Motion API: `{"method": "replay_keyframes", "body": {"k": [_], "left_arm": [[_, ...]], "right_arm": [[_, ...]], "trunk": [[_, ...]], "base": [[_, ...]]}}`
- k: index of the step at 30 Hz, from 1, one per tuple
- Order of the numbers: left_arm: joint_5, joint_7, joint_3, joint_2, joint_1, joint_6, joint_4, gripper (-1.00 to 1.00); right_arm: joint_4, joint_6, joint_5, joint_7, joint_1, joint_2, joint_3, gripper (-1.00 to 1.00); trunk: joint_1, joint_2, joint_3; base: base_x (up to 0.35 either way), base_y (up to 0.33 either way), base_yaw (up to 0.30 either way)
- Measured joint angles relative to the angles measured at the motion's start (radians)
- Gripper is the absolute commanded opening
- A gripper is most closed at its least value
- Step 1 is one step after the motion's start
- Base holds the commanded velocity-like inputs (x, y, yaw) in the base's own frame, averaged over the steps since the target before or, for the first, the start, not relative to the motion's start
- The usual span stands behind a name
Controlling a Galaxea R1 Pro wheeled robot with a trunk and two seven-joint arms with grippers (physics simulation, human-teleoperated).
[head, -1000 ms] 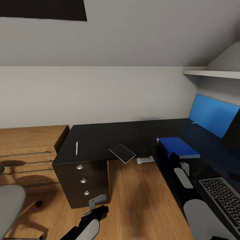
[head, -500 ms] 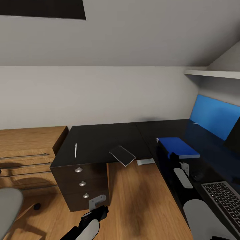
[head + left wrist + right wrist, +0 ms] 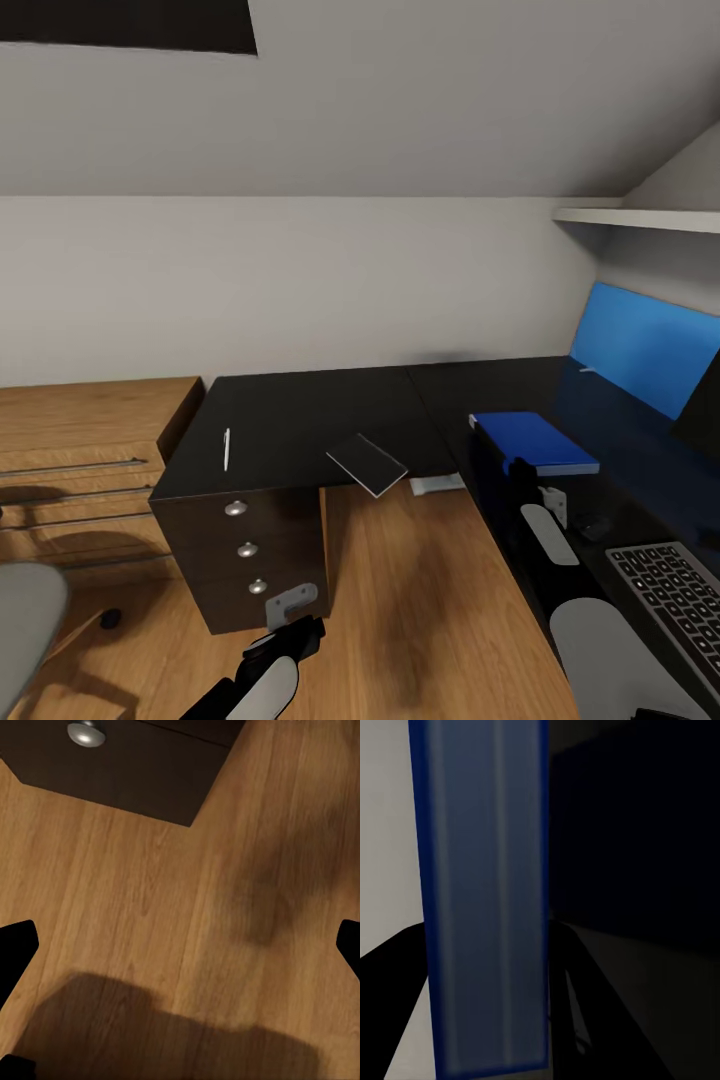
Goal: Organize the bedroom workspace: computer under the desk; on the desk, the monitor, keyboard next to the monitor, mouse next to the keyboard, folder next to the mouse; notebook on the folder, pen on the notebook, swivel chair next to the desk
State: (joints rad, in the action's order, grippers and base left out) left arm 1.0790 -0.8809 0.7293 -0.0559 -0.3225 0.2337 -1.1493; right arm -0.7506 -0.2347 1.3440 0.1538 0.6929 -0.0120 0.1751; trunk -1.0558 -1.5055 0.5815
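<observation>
Left jaws (image 3: 292,632): apart, empty, low over the floor beside the drawer unit (image 3: 245,545). Pen (image 3: 227,449) and notebook (image 3: 367,464) lie on the table (image 3: 300,410), well above and beyond these jaws; the notebook overhangs the edge. Risk: a nudge tips it off. Folder (image 3: 533,441) is held between the right jaws (image 3: 522,470).

A home study corner under a sloping white ceiling. An L-shaped black desk (image 3: 300,420) with a keyboard (image 3: 672,600) at its right edge stands on wood flooring (image 3: 420,590), beside a wooden drawer chest (image 3: 80,450).
</observation>
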Motion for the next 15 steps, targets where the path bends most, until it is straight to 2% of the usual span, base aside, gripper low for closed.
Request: {"method": "replay_keyframes", "body": {"k": [15], "left_arm": [[0.003, 0.002, 0.005, 0.001, 0.000, 0.000, 0.000, 1.00]], "right_arm": [[-0.001, 0.001, 0.000, 0.000, 0.000, 0.000, -0.001, -1.00]], "trunk": [[0.000, 0.000, 0.000]], "base": [[0.000, 0.000, 0.000]]}}
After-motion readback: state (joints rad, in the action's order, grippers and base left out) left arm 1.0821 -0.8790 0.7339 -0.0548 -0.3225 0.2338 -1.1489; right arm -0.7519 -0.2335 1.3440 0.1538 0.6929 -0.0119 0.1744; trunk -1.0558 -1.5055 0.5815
